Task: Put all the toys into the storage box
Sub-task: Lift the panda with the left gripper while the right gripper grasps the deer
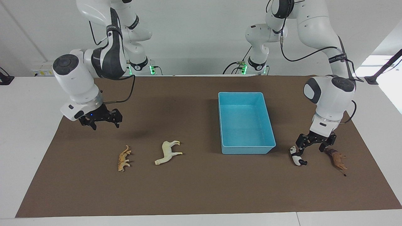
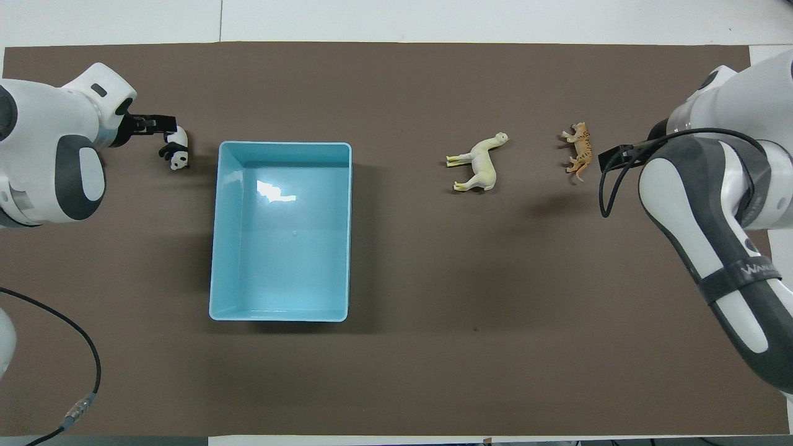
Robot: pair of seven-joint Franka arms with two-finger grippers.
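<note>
The light blue storage box (image 1: 248, 149) stands empty on the brown mat; it also shows in the overhead view (image 2: 282, 144). The tan spotted cat (image 1: 124, 158) (image 2: 579, 148) and the cream-white horse (image 1: 168, 152) (image 2: 480, 164) lie toward the right arm's end. The panda (image 1: 296, 157) (image 2: 176, 153) and the brown lion (image 1: 336, 158) lie toward the left arm's end; the arm hides the lion in the overhead view. My left gripper (image 1: 312, 147) (image 2: 148, 124) is open and low between them, one finger above the panda. My right gripper (image 1: 102, 122) is open and raised over the mat beside the cat.
The brown mat (image 1: 201, 194) covers most of the white table. A black cable (image 2: 80, 347) hangs at the left arm's end near the robots.
</note>
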